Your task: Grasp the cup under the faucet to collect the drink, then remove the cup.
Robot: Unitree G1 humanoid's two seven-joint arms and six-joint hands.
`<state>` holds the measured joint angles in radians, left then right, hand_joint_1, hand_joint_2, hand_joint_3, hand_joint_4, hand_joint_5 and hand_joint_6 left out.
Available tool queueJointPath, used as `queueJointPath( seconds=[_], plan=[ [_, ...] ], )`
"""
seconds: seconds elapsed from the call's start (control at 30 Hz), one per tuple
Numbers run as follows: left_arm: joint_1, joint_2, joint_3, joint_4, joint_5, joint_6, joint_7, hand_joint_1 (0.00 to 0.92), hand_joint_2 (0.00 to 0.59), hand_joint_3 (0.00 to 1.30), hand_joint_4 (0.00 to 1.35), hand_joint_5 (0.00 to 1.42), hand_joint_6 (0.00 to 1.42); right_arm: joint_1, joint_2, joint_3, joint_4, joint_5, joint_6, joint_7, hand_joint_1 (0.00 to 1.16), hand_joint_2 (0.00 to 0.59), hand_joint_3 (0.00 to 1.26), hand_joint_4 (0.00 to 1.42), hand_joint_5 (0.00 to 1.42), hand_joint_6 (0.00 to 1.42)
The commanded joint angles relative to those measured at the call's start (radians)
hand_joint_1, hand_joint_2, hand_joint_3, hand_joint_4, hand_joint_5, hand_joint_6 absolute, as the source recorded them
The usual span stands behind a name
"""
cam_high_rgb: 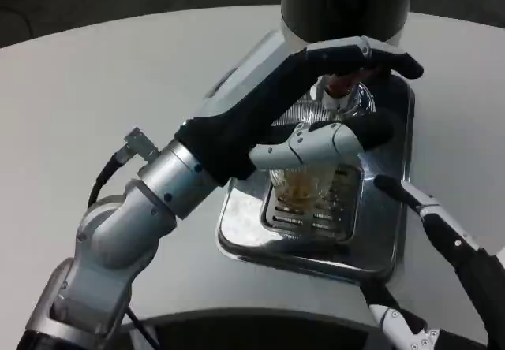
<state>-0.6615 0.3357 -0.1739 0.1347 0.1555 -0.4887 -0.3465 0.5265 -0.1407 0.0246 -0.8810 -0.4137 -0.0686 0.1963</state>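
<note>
A clear cup with amber drink in it stands on the slotted grate of the chrome drip tray, under the faucet with a red tip. My left hand reaches in from the left and is up above the cup: the thumb crosses in front of it from my view, and the fingers stretch over the top past the faucet. The cup's upper rim is hidden by the hand. My right hand hangs at the lower right beside the tray, fingers apart, holding nothing.
The dark dispenser body rises behind the tray at the top of the picture. The white table spreads out to the left. My left forearm crosses the table's front left with a black cable on it.
</note>
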Motion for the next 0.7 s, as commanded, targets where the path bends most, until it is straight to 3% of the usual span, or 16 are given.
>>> queueJointPath(
  seconds=[0.03, 0.1, 0.27, 0.7],
  plan=[
    [0.03, 0.02, -0.022, 0.025, 0.03, 0.001, -0.031, 0.001, 0.081, 0.44, 0.3, 0.34, 0.17, -0.025, 0.029, 0.02, 0.026, -0.001, 0.04, -0.025, 0.95, 0.306, 0.12, 0.08, 0.05, 0.04],
    [0.03, 0.02, -0.02, 0.026, 0.029, 0.001, -0.031, 0.0, 0.067, 0.44, 0.3, 0.34, 0.17, -0.039, 0.036, 0.023, 0.038, 0.001, 0.051, -0.034, 0.94, 0.261, 0.09, 0.07, 0.05, 0.05],
    [0.027, 0.021, -0.018, 0.031, 0.031, -0.004, -0.028, 0.0, 0.054, 0.44, 0.3, 0.34, 0.16, -0.086, 0.047, 0.026, 0.085, 0.012, 0.066, -0.055, 0.92, 0.215, 0.07, 0.06, 0.03, 0.05],
    [0.025, 0.023, -0.018, 0.023, 0.047, -0.004, -0.021, 0.0, 0.038, 0.41, 0.3, 0.33, 0.16, -0.191, 0.064, 0.042, 0.229, 0.055, 0.029, -0.119, 0.87, 0.17, 0.0, 0.02, 0.01, 0.06]
  ],
)
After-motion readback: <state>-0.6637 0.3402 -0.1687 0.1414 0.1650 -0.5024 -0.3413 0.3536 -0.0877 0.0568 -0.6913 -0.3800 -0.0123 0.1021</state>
